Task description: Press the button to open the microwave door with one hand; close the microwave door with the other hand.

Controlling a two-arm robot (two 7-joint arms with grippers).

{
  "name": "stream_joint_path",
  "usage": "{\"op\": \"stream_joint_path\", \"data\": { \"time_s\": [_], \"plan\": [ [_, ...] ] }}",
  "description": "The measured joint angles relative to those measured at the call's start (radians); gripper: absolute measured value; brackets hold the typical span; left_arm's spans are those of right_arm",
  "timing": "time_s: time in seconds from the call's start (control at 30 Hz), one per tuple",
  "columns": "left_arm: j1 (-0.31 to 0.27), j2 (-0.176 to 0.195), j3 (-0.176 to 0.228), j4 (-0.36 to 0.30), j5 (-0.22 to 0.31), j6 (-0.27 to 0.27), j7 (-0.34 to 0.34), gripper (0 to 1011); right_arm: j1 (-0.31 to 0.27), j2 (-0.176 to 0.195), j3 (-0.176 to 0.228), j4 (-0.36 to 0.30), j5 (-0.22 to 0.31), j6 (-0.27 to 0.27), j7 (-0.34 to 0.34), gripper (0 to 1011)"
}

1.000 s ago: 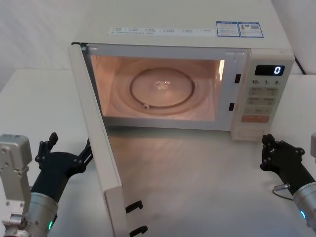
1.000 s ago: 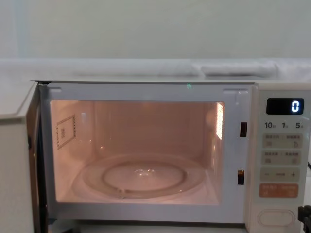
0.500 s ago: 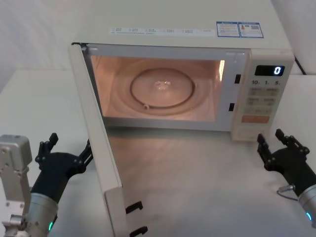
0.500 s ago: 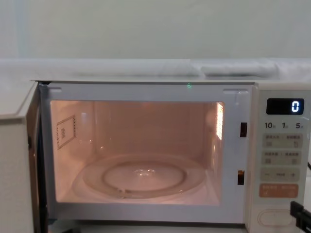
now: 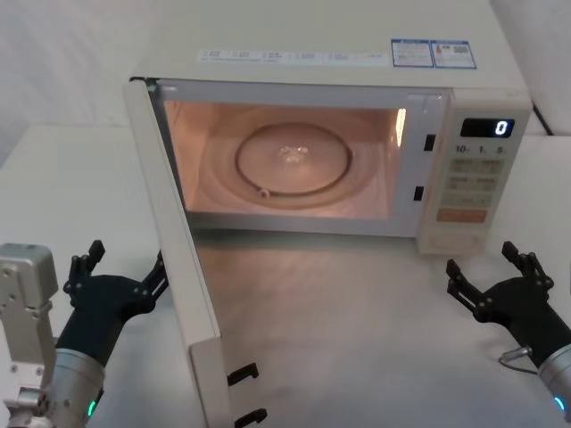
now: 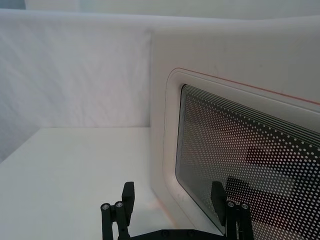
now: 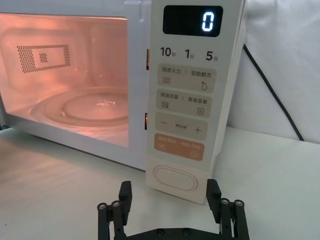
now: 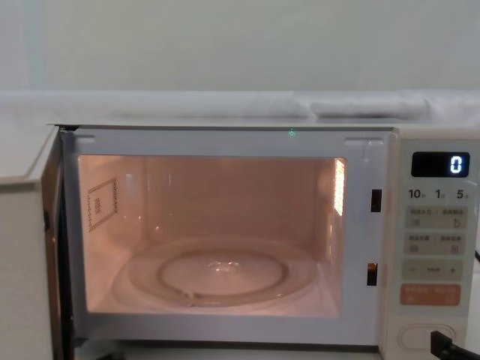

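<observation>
- White tabletop (image 5: 357,303) carried a cream microwave (image 5: 339,40), set against a pale wall.
- Its microwave door (image 5: 174,250) stood swung wide open on the hinge at the microwave's left side, its free edge pointing toward the robot, with two black latch hooks (image 5: 243,392) showing at that edge.
- Inside the microwave the lit cavity glowed pink, and a round glass turntable (image 8: 214,274) lay on its floor.
- At the microwave's right end sat the control panel (image 7: 187,95), its display (image 7: 192,21) reading 0.
- Lowest on that panel was the button (image 7: 175,178), a wide pill shape just under the orange key (image 7: 179,147).
- In front of the panel and a little apart from it hovered the right gripper (image 5: 492,276), its fingers spread and holding nothing; in the right wrist view the button lay between the two fingertips, farther on.
- Just outside the open door's outer face hung the left gripper (image 5: 125,267), released and empty, one finger (image 6: 218,196) close against the dotted window glass (image 6: 250,170).
</observation>
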Motion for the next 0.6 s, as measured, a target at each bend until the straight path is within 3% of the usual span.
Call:
{"op": "stream_joint_path", "data": {
  "time_s": [0.07, 0.6],
  "plan": [
    [0.0, 0.0, 0.0, 0.0, 0.0, 0.0, 0.0, 1001, 0.0, -0.001, 0.0, 0.0, 0.0, 0.0, 0.0, 999],
    [0.0, 0.0, 0.0, 0.0, 0.0, 0.0, 0.0, 1001, 0.002, -0.004, 0.002, 0.002, 0.0, 0.0, -0.003, 1000]
  ]
}}
